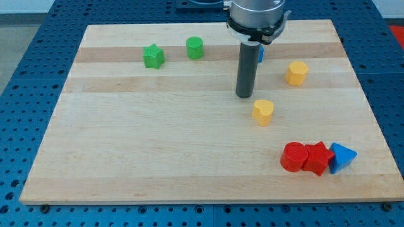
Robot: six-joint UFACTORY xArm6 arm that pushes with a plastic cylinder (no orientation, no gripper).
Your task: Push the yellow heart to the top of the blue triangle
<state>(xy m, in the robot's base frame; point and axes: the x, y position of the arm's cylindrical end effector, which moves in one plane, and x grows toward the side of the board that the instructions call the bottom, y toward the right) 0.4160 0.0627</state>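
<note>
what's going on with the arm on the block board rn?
My tip is down on the wooden board, just up and to the view's left of the yellow heart, apparently not touching it. The goal is to push the heart to the top of the blue triangle, which sits at the view's lower right against a red star-like block and a red cylinder. The heart is well short of that spot.
</note>
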